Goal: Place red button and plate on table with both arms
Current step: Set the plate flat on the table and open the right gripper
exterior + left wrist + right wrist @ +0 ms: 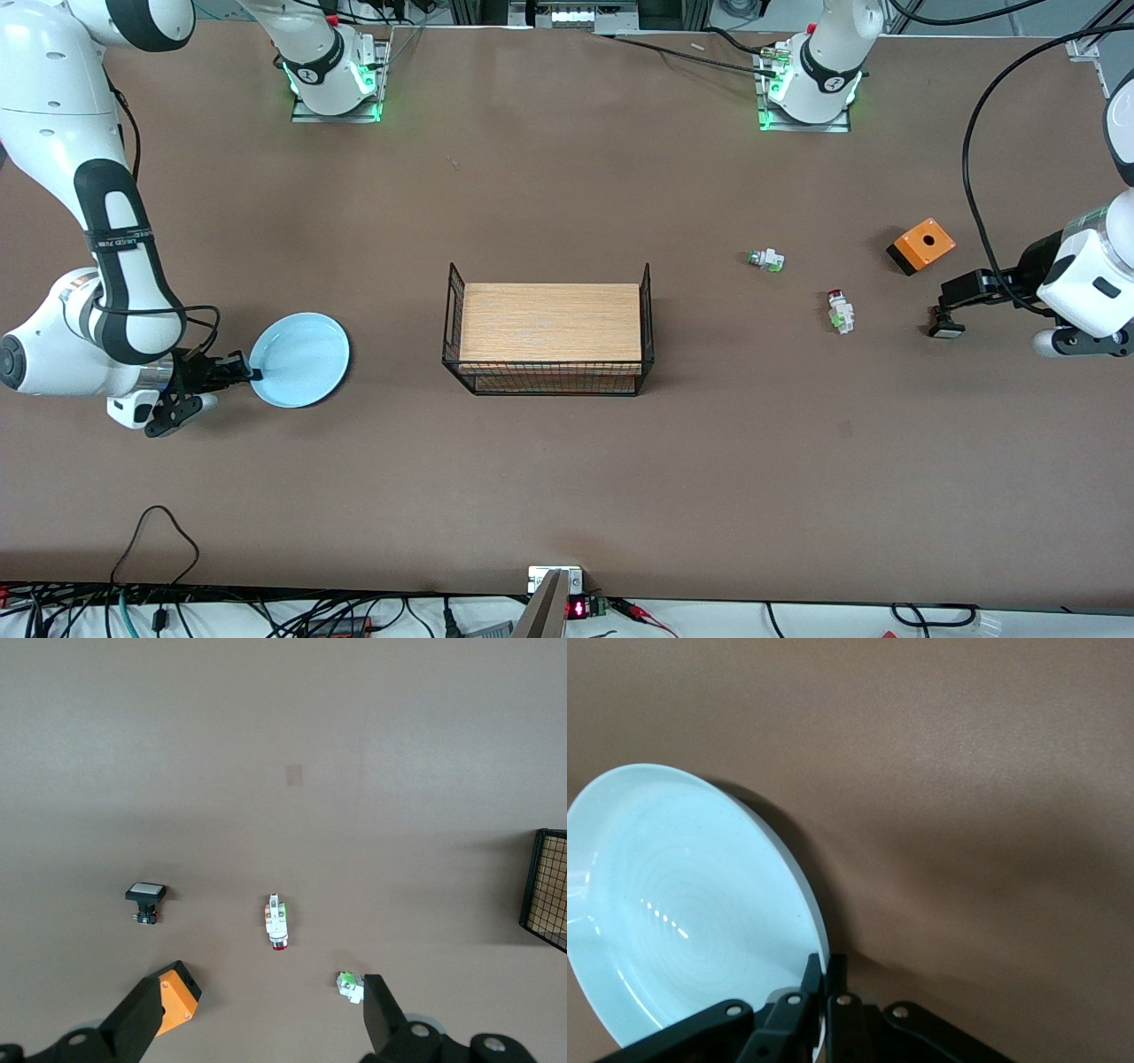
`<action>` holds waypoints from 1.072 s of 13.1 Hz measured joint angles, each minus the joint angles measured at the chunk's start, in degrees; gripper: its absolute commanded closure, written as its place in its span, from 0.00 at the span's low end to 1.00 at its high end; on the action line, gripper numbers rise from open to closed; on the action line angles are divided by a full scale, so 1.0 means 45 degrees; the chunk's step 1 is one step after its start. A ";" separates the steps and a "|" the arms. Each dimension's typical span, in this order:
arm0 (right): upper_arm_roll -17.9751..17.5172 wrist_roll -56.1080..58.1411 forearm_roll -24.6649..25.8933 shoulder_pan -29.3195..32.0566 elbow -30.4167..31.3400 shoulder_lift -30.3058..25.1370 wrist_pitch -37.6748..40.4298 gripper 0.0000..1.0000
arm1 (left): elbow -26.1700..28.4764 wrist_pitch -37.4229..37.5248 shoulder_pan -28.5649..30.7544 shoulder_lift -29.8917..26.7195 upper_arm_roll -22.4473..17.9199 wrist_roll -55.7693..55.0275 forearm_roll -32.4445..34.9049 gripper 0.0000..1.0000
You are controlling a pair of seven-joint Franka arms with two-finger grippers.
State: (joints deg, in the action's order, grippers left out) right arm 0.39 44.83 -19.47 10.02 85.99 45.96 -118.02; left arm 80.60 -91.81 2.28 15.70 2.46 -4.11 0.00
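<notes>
Plate [301,359], round, shallow, plain light blue, rim in right hand [251,372].

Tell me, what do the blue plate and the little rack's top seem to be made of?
The plate looks like glazed ceramic, maybe hard plastic: smooth, with small bright glints. The rack's top looks like pale wood or laminate, with fine grain lines; its frame is black wire.

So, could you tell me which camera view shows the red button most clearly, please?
The left wrist view: the red button lies near the middle on bare table, its whitish body and red cap distinct, framed between the open left gripper fingers. The front view shows it only as a tiny part. The right wrist view does not show it.
</notes>
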 measured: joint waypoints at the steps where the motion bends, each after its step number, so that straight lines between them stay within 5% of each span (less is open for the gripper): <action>1: -0.0004 0.0000 -0.0189 0.0000 0.0000 0.0038 -0.0001 0.70 | 0.0008 -0.0006 0.0014 -0.0003 0.0001 0.0037 0.0000 0.00; 5: -0.0014 0.0001 -0.1261 0.0016 -0.0003 0.0099 -0.0040 0.12 | 0.0109 -0.0024 0.0234 -0.0100 0.0007 0.0139 0.0000 0.00; 6: -0.0026 0.0007 -0.1600 0.0020 -0.0024 0.0099 -0.0097 0.04 | 0.0112 -0.0032 0.0236 -0.0227 0.0019 0.0138 0.0000 0.00; 11: -0.0149 -0.0211 -0.2125 -0.0114 -0.1948 0.0028 0.0708 0.00 | 0.0697 -0.0635 0.0318 -0.1028 0.0021 0.0138 0.0000 0.00; 14: -0.0186 -0.2876 -0.1052 -0.0606 -0.4004 -0.0103 0.2679 0.00 | 0.1529 -0.1252 0.0335 -0.1505 0.0028 0.0138 0.0000 0.00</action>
State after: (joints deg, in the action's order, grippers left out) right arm -0.45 31.89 -24.20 7.30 67.98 45.50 -105.97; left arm 87.48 -97.44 3.79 8.93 2.59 -3.49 0.00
